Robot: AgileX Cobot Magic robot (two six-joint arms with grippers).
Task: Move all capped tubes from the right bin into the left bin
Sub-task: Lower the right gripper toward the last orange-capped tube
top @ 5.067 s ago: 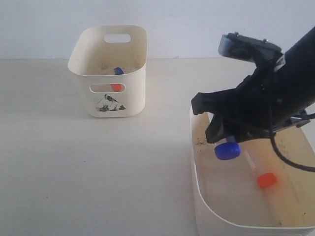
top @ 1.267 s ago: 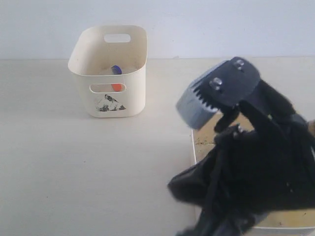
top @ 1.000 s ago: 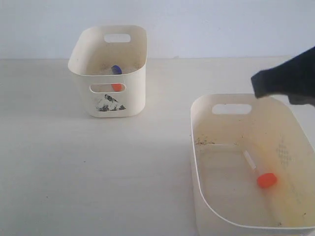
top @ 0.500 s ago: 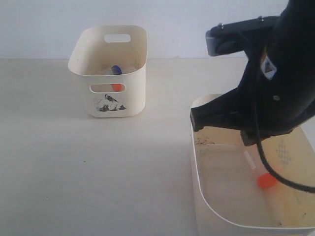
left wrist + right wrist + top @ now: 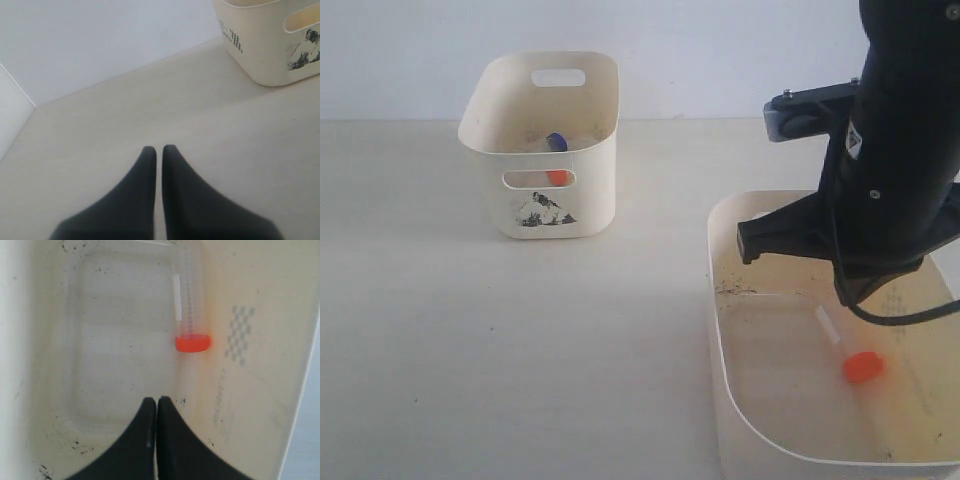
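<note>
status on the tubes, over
Left gripper shut, empty, over table; right gripper shut, empty, over right bin. One orange-capped tube lying in it. Blue cap and orange cap show in left bin. Nothing blocking the tube.

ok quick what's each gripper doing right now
Left gripper: jaws shut, holding nothing.
Right gripper: jaws shut, empty; the orange-capped tube lies free in the right bin.

A pale beige tabletop point(image 5: 520, 330) meets a plain white wall point(image 5: 670, 50) behind.
</note>
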